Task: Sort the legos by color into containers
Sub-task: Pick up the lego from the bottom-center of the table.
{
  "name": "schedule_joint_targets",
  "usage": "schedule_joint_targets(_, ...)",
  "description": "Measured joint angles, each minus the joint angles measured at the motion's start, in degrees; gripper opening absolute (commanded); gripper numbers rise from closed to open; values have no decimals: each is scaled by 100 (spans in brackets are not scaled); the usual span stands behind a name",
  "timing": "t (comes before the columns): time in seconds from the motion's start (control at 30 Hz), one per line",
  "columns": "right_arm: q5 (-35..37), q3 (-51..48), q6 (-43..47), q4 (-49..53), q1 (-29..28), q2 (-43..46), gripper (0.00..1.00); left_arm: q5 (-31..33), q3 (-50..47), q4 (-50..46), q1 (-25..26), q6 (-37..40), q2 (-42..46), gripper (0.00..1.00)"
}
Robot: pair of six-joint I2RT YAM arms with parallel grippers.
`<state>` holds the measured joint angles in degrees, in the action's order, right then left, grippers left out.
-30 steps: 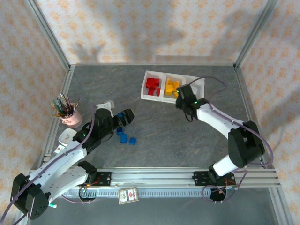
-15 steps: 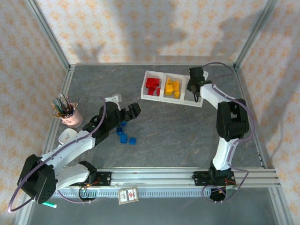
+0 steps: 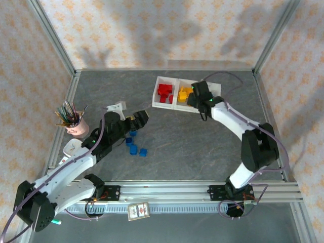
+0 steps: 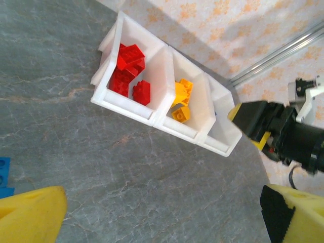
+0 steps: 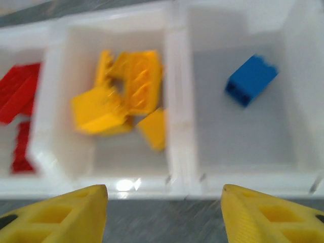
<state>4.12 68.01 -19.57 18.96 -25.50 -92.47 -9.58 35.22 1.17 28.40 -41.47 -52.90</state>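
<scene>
Right pincer (image 5: 164,215) hovers just above the near rim of the containers (image 4: 126,104). Its yellow fingers (image 5: 76,212) stand well apart, nothing between them, no hold on anything. The containers, three joined white bins, sit on the far part of the tabletop (image 3: 192,147). From the right wrist camera, the left bin has the red legos (image 5: 20,101) and the middle bin a heap of yellow legos (image 5: 121,96). The right bin has one blue brick (image 5: 250,79) lying alone on its floor, apart from the walls. Left pincer (image 3: 139,119) is over the mid-left tabletop, well apart from the containers. Its jaws are also wide, empty, pointed toward the tray. Loose blue legos (image 3: 135,147) lie on the tabletop just near-side of the left pincer, in a small cluster; exact count unclear, part hidden by the arm. Pink cup of pens (image 3: 76,124) stands at the left edge, upright.
</scene>
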Motion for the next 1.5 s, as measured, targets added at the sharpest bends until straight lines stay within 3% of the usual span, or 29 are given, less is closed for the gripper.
schedule_joint_targets(0.37, -140, -584, -750, 107, -2455, 208, 70, 660, -472, -1596, 0, -116, 1692, 99)
schedule_joint_targets(0.67, -310, -114, -1233, 20, -4011, -966, 75, 1137, -507, -2590, -2, -511, 2494, 99)
schedule_joint_targets(1.13, -280, 463, -1451, 98, -4411, -2002, 69, 1335, -507, -2887, -2, -667, 2643, 99)
schedule_joint_targets(1.5, 146, 756, -1482, 459, -4422, -2238, 41, 1333, -507, -2883, -2, -667, 2535, 99)
